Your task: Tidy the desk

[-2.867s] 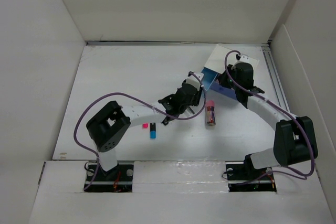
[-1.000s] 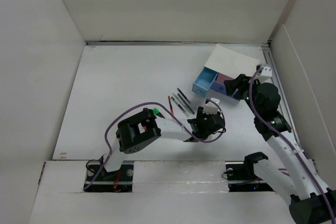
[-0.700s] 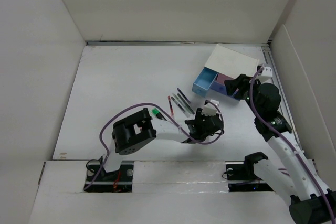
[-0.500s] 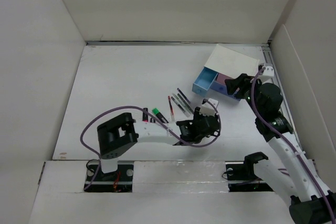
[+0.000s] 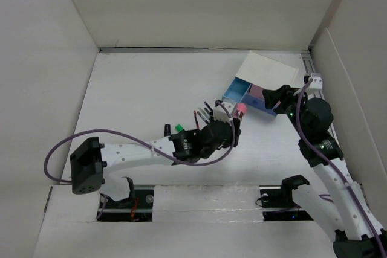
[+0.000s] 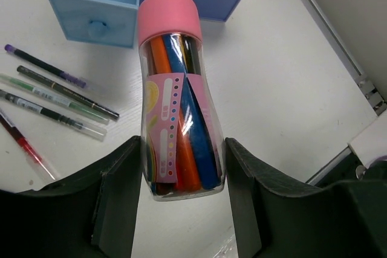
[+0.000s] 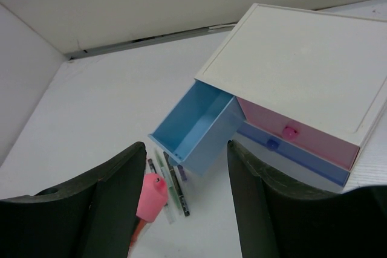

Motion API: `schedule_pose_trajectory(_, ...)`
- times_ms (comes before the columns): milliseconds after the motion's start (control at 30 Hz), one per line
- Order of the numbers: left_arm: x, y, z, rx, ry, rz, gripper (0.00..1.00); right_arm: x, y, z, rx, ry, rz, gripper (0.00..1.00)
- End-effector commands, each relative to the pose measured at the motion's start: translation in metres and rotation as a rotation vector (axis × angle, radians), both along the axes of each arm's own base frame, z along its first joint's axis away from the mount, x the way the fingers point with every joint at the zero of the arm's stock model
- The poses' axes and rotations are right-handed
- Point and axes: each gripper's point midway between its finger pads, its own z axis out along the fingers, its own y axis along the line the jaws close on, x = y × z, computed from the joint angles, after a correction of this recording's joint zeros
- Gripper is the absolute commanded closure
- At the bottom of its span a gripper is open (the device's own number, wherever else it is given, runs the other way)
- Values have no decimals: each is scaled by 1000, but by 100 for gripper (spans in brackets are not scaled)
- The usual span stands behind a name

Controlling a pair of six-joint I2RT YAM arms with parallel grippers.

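Markers fill the clear, pink-capped tube (image 6: 175, 89) that your left gripper (image 6: 181, 167) has clamped between its two dark fingers (image 6: 118, 200), one on each side of the tube's lower half. The pink cap points toward the drawer box (image 7: 296, 70). In the top view that gripper sits about mid-desk, reaching right, with the cap just short of the box.

Your right gripper (image 7: 185, 173) hovers near the same box with its jaws spread wide and nothing between them.

The desk (image 5: 139, 89) is the white tabletop walled by white panels, and everything here sits on it. The drawer box stands at the far right corner, turned at an angle. Its light blue drawer (image 7: 193, 128) is pulled out and shows a bare inside. The pink drawer (image 7: 290, 131) and the darker blue drawer (image 7: 275, 144) below it are both closed.

Several pens (image 6: 54, 98) lie loose on the desk just in front of the open drawer, roughly parallel (one has red ink, one a purple end). Closer to the left arm's forearm you can see a small green-topped item (image 5: 179, 128) and a small black item (image 5: 167, 130), both too small to identify.
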Motion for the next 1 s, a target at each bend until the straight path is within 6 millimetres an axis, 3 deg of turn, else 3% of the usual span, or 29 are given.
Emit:
schedule_pose_trajectory(0,19,7,51,-84,-19,-51,100,-3,-1,25,4,-62,4,38)
schedule_pose_trajectory(33,27,12,51,-69,-6,-53,100,-3,-1,25,5,-61,4,38)
schedule_pose_trajectory(67,46,18,63,-89,-7,-31,100,-3,-1,24,5,-58,4,38)
schedule_pose_trajectory(133,53,17,60,-60,16,-80,100,-3,-1,23,2,-56,4,38)
schedule_pose_trajectory(200,70,17,80,-69,1,-80,100,-3,-2,21,-1,-54,5,38)
schedule_pose_trajectory(300,84,6,86,-22,-3,-103,100,-5,4,20,-1,-52,38,38)
schedule_pose_trajectory(333,87,1,73,28,23,-110,100,-5,4,20,1,-52,40,38)
schedule_pose_trajectory(367,95,-2,86,31,3,-109,100,-5,5,19,-1,-49,43,38)
schedule_pose_trajectory(400,96,-5,85,48,10,-117,100,-7,5,20,2,-56,46,38)
schedule_pose_trajectory(433,102,-5,68,101,43,-109,100,-8,6,21,8,-59,49,38)
schedule_pose_trajectory(467,105,-9,76,94,34,-114,100,-8,7,17,7,-55,58,38)
schedule_pose_trajectory(533,114,-8,64,126,72,-105,100,-10,8,18,15,-62,65,38)
schedule_pose_trajectory(567,115,-11,70,116,69,-109,100,-10,9,17,15,-62,68,38)
schedule_pose_trajectory(733,121,-9,50,178,113,-96,100,-13,12,12,15,-59,88,38)
schedule_pose_trajectory(767,124,-9,55,179,105,-89,100,-14,11,13,13,-64,87,38)
schedule_pose_trajectory(833,130,-7,43,221,129,-77,100,-14,9,12,10,-64,79,38)
schedule_pose_trajectory(967,146,-12,43,233,129,-77,100,-15,7,14,7,-72,70,38)
